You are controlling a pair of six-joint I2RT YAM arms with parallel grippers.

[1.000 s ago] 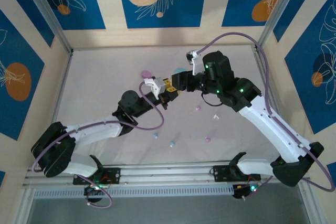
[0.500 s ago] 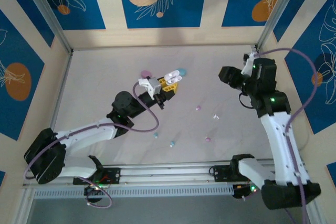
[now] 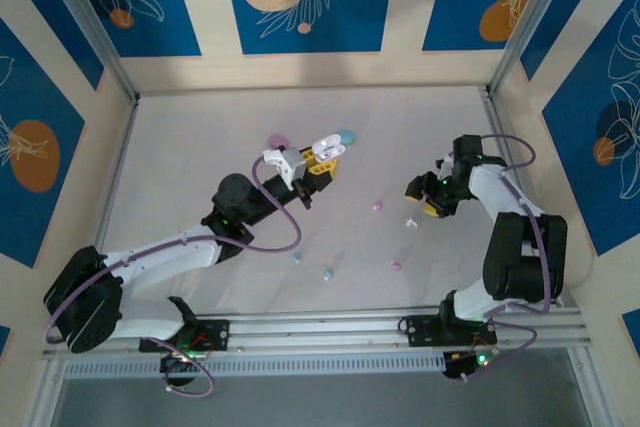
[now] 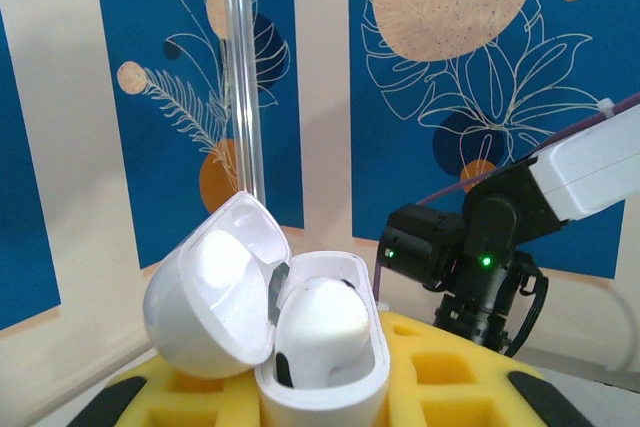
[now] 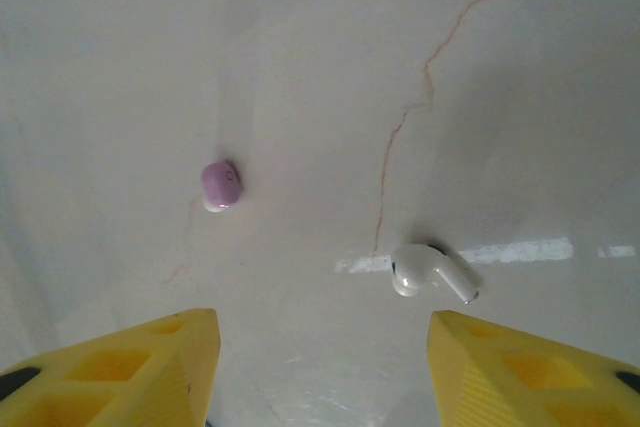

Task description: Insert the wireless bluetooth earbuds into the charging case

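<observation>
The left gripper (image 3: 322,161) is raised over the middle of the table (image 3: 190,147), its yellow fingers (image 4: 450,367) closed on the white charging case (image 3: 326,149). In the left wrist view the case (image 4: 322,377) stands upright between the pads with its lid (image 4: 212,292) swung open to the left, and a seated white earbud (image 4: 322,322) rests in the base. Beyond it, the right arm (image 4: 470,252) shows against the blue patterned wall.

The right gripper (image 3: 425,200) is low over the right part of the table, its jaws apart and holding nothing. In the right wrist view its two yellow fingers (image 5: 150,367) frame bare table, with the gripper (image 5: 320,387) pointing down at two earbuds. The loose white earbud (image 5: 430,272) lies on its side just beyond the right finger, stem pointing right, and a pink earbud (image 5: 221,185) lies farther off to the left, well apart from it. From above, the loose white earbud (image 3: 411,222) is just near of the right gripper and the pink earbud (image 3: 377,206) is left of it.

A second pink earbud (image 3: 396,266) lies nearer the arm bases. A light blue earbud (image 3: 296,258) and another light blue earbud (image 3: 328,274) lie near each other toward the near middle. A pink case (image 3: 278,141) and a light blue case (image 3: 345,136) sit on the far side, either side of the held case
</observation>
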